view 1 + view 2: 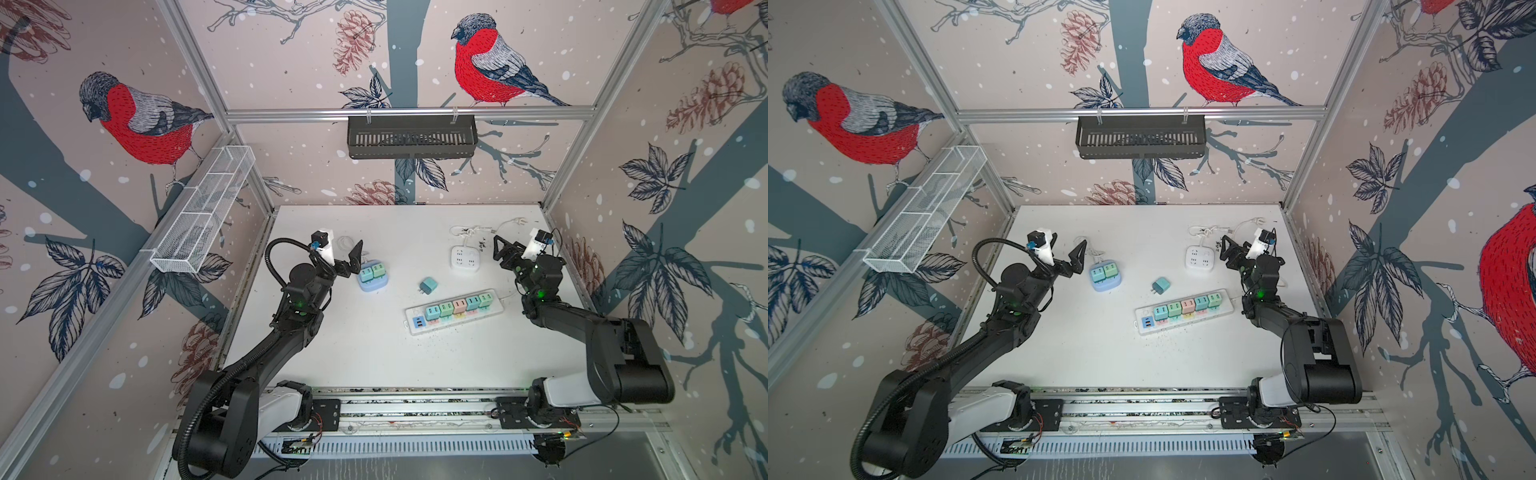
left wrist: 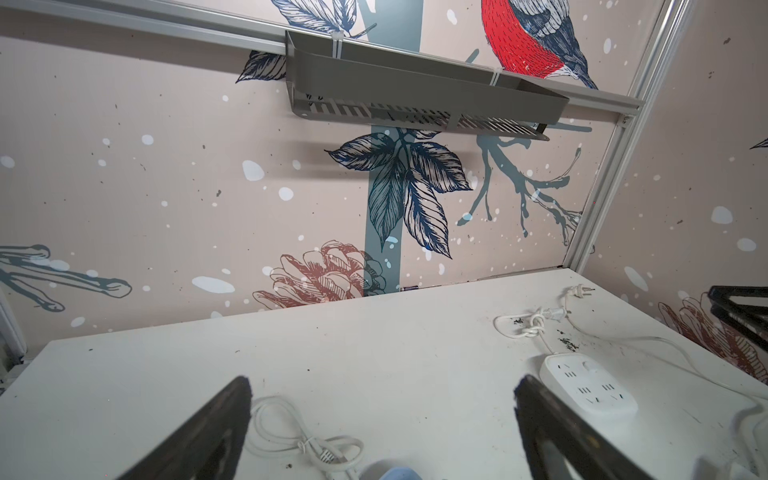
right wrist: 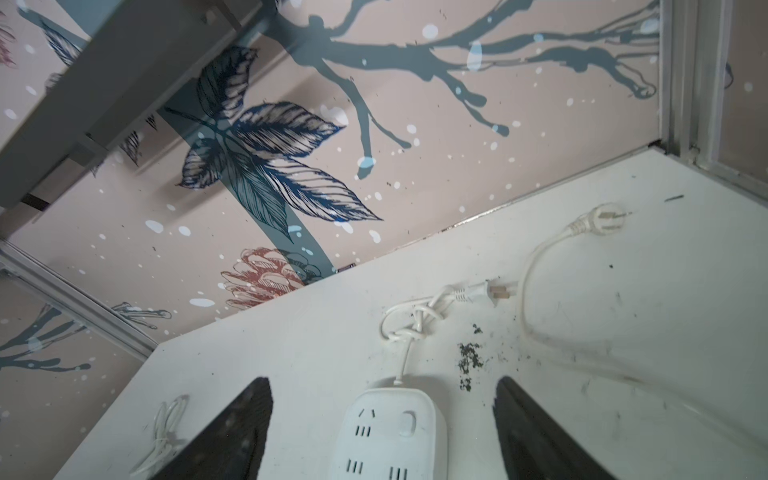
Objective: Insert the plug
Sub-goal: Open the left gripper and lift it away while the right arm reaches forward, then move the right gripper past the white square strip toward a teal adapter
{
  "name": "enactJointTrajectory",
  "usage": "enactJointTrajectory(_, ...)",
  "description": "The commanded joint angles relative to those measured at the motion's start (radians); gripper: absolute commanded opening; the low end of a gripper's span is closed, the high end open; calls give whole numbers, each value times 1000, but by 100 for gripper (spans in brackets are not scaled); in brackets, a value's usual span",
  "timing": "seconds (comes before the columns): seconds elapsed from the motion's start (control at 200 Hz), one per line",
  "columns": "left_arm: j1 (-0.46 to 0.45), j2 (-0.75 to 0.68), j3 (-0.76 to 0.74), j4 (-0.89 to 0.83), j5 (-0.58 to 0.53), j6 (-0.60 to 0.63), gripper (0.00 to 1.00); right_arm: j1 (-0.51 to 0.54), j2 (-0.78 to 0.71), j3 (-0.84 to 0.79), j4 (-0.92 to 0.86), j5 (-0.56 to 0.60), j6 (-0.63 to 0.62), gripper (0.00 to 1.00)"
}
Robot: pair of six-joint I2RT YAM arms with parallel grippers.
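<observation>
In both top views the plug (image 1: 429, 286) (image 1: 1160, 286) is seen lying loose on the table (image 1: 374, 357), between the blue socket (image 1: 372, 282) and the strip (image 1: 455, 311). In the left wrist view the left gripper (image 2: 383, 382) is shown spread wide and empty. In the right wrist view the right gripper (image 3: 383, 382) is held apart, nothing clamped, the white socket (image 3: 390, 436) seen beyond it.

White table (image 1: 374, 357) bears a blue socket block (image 1: 372, 284), loose teal plug (image 1: 428, 286), power strip (image 1: 417, 323) and square socket (image 1: 464, 259)

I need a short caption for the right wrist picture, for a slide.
Open right end effector frames a white socket block, its knotted cord lying on the white table.
</observation>
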Motion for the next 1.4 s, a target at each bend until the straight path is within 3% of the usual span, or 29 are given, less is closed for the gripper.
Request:
enactJointTrajectory(0.0, 0, -12, -85, 219, -136, -120, 98, 13, 45, 53, -158, -14, 12, 84)
enactJointTrajectory(0.085, 0, -17, -144, 303, -228, -161, 98, 25, 98, 117, -233, -33, 10, 85)
enactJointTrajectory(0.24, 1, -51, -149, 126, -265, -129, 98, 59, 192, 227, -358, -72, -11, 86)
enactJointTrajectory(0.385, 1, 17, -233, 271, -405, -144, 98, 79, 255, 314, -516, -9, -42, 86)
enactJointTrajectory(0.6, 8, 116, -287, 404, -409, -123, 97, 97, 345, 412, -673, 56, -77, 83)
enactJointTrajectory(0.68, 10, 113, -288, 410, -362, -108, 97, 101, 371, 432, -680, 43, -81, 82)
enactJointTrajectory(1.006, 10, 109, -320, 460, -372, -115, 97, 189, 493, 561, -745, 33, -118, 81)
enactJointTrajectory(1.256, 10, 101, -339, 487, -369, -115, 97, 238, 555, 645, -798, 91, -142, 80)
enactJointTrajectory(1.396, 9, 99, -343, 490, -367, -115, 97, 270, 603, 711, -837, 105, -167, 74)
